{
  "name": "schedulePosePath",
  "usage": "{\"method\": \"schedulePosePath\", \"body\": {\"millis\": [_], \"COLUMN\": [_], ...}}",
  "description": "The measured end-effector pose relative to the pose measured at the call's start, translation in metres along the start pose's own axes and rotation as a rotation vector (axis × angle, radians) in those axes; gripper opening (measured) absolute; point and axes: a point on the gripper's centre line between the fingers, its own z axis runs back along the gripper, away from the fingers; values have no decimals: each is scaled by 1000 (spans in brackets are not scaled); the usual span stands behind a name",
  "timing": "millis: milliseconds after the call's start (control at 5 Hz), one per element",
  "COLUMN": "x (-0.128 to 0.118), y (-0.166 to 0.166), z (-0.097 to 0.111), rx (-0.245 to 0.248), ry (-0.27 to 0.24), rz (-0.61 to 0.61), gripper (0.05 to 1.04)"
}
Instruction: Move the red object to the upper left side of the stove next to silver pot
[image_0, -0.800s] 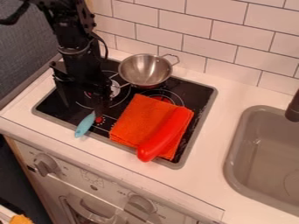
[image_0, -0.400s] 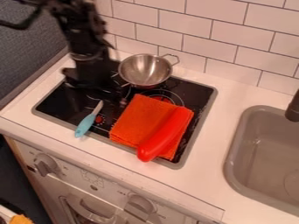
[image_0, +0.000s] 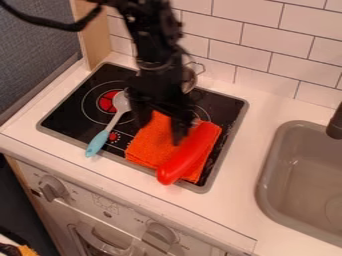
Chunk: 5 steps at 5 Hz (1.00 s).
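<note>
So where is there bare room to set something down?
Black glass stovetop, left of the grey spoon with blue handle; white counter between stovetop and grey sink. Crowded: the stovetop's right half, where the long red object lies on the folded orange cloth below the black gripper, and behind, the silver pot.

On and over the one stove (image_0: 73, 122) there were one spoon (image_0: 115, 121), one orange cloth (image_0: 148, 145), one long red object (image_0: 182, 159), one silver pot (image_0: 190, 80), partly hidden, and one robot arm (image_0: 155, 55) with one gripper (image_0: 161, 131). Two knobs (image_0: 50, 189) showed on the front below, and to the side there were one sink (image_0: 266, 167) and one tap (image_0: 335, 124).
</note>
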Motion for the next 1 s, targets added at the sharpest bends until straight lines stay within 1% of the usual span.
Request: {"method": "schedulePosePath", "body": {"millis": [200, 400, 600, 800, 1000], "x": [7, 7, 7, 8, 4], "y": [-25, -29, -29, -31, -34], "z": [-13, -34, -48, -48, -39], "rx": [-29, -50, -60, -70, -66], "ry": [6, 55, 89, 76, 54], "rz": [-46, -39, -31, -33, -51], "gripper": [999, 1000, 945, 658, 526]}}
